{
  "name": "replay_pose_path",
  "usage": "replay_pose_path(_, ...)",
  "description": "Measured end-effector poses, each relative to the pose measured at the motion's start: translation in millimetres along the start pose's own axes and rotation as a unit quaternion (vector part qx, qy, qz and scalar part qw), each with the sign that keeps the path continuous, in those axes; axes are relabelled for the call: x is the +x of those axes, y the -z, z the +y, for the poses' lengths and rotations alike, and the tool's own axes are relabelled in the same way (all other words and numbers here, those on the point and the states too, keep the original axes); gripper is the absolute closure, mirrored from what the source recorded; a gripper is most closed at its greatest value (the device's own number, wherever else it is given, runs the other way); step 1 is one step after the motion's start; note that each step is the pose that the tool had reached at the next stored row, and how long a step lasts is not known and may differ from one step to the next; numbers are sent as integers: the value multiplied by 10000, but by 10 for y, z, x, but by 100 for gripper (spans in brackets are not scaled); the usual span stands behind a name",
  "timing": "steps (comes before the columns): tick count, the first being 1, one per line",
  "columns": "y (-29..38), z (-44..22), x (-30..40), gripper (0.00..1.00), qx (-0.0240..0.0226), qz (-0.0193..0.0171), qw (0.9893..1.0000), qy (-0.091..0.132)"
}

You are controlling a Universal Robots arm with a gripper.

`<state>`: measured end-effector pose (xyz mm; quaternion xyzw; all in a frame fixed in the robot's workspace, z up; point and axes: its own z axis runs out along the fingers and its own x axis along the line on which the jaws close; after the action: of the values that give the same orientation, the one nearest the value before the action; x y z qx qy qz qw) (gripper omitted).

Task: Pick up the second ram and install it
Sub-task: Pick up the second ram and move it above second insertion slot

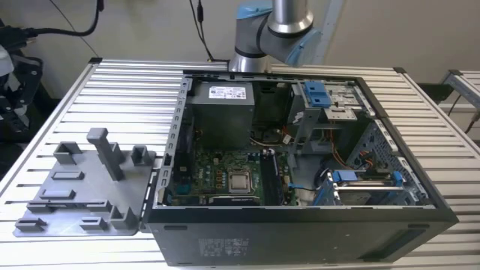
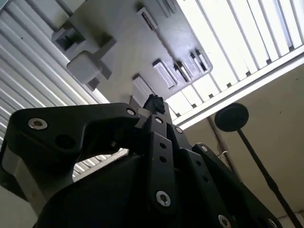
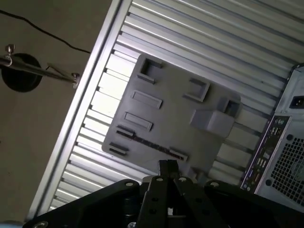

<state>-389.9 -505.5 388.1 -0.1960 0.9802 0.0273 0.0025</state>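
The gripper (image 3: 168, 165) hangs above the grey tray (image 3: 175, 114), its black fingers drawn together at the tips, with nothing to be seen between them. In the second wrist view the closed tips (image 2: 154, 102) stand out in front of the same tray (image 2: 123, 42), apart from it.

The second ram (image 3: 149, 144) lies on the tray as a thin dark strip standing on edge in a long slot. It runs along the side of the tray nearest the fingertips, and one end lies close to them in the first wrist view. In the exterior view the ram (image 1: 75, 202) shows as a dark line across the near part of the tray (image 1: 75, 185), untouched, between the flat blocks behind it and the small sockets in front. A tall grey post (image 1: 105, 152) rises further back on the tray.

The tray rests on a slatted metal table (image 1: 127, 90), just beside the open computer case (image 1: 300, 236) on the exterior view's left. Inside the case the silver processor (image 1: 240, 181) sits on the green board, with the power supply (image 1: 221, 112) behind it. I cannot tell what the memory slots hold. The arm (image 1: 274, 34) rises behind the case. A round black base (image 3: 21, 71) stands on the floor beyond the table's edge.
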Motion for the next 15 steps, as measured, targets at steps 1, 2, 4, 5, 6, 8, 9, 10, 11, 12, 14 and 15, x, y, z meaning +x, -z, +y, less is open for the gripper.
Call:
replay_pose_path(1, 0, 0, 1, 89, -1, 4, 10000, 63)
replay_pose_path(2, 0, 0, 1, 89, -1, 7, 9999, 129)
replay_pose_path(4, 0, 1, 2, 89, -3, 13, 9997, 241)
replay_pose_path(5, -1, 1, 2, 89, -4, 15, 9996, 292)
replay_pose_path(6, -1, 1, 3, 89, -5, 18, 9994, 342)
replay_pose_path(8, 0, 2, 3, 89, -7, 23, 9990, 445)
replay_pose_path(9, 0, 2, 3, 89, -7, 26, 9988, 497)
replay_pose_path(10, -1, 1, 2, 89, -8, 29, 9985, 552)
replay_pose_path(11, 0, 1, 2, 89, -9, 32, 9981, 609)
replay_pose_path(12, -1, 1, 2, 89, -10, 35, 9978, 664)
replay_pose_path(14, -1, 1, 2, 89, -12, 41, 9969, 786)
replay_pose_path(15, -1, 1, 2, 89, -13, 45, 9964, 847)
